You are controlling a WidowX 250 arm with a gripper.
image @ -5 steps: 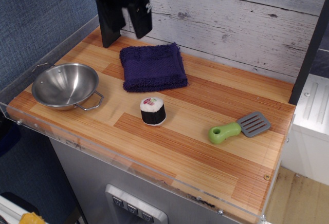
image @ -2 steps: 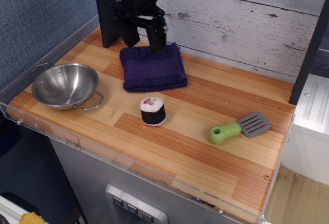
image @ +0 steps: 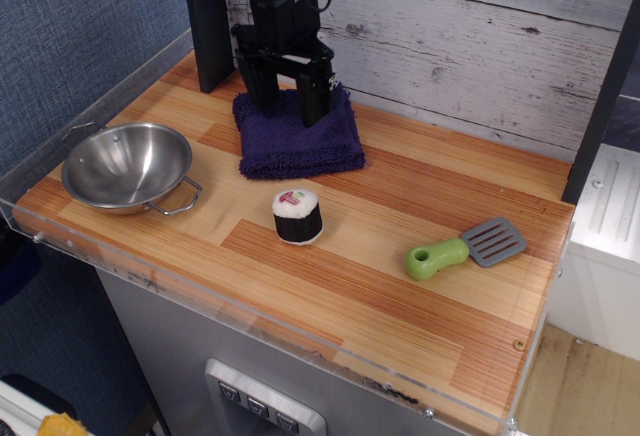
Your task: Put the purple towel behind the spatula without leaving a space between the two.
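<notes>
The purple towel (image: pixel 300 141) lies folded flat at the back left of the wooden table. My gripper (image: pixel 287 106) stands upright over its rear half, jaws open, with both black fingertips (image: pixel 314 108) down at or just above the cloth. The spatula (image: pixel 467 248), with a lime-green handle and a grey slotted blade, lies far off at the front right, well apart from the towel.
A steel bowl (image: pixel 127 166) sits at the left. A toy sushi roll (image: pixel 297 216) stands in front of the towel. A dark post (image: pixel 205 26) rises behind the gripper. A clear plastic rim (image: pixel 250 306) edges the wooden table (image: pixel 400 306).
The gripper has come down from high at the back left onto the towel and moved a little right. The towel, spatula, bowl and sushi roll have not moved.
</notes>
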